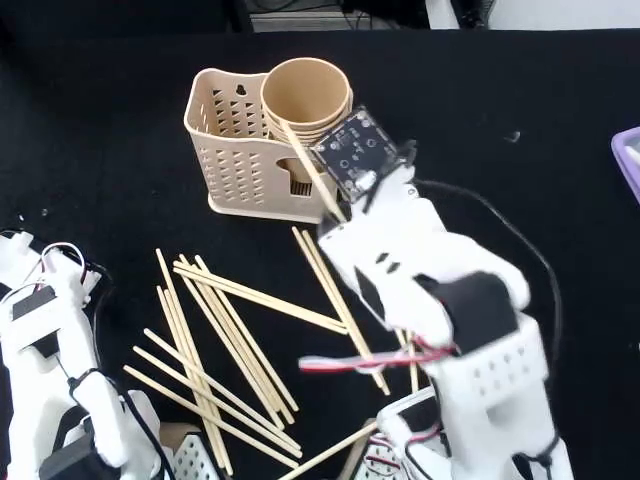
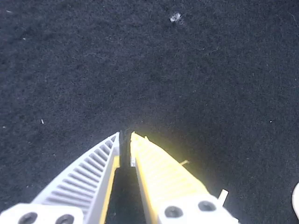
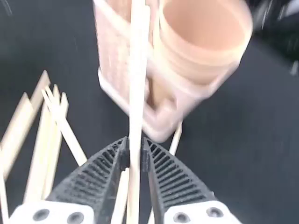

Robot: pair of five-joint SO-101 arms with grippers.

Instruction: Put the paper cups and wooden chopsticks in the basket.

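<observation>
A beige perforated basket point(image 1: 240, 150) stands at the back of the black table, with stacked paper cups point(image 1: 306, 95) in its right end. My right gripper point(image 3: 134, 156) is shut on a wooden chopstick point(image 3: 136, 84), which points up toward the basket point(image 3: 117, 60) and cups point(image 3: 201, 37). In the high view that chopstick point(image 1: 305, 160) is held in the air in front of the basket's right end by the right arm point(image 1: 400, 250). Several more chopsticks point(image 1: 220, 340) lie scattered on the table in front. My left gripper point(image 2: 125, 140) is shut over bare black cloth at the near left.
The left arm point(image 1: 50, 370) rests at the near left corner. A purple object point(image 1: 628, 155) sits at the right edge. Loose chopsticks point(image 3: 42, 126) lie beside the right gripper.
</observation>
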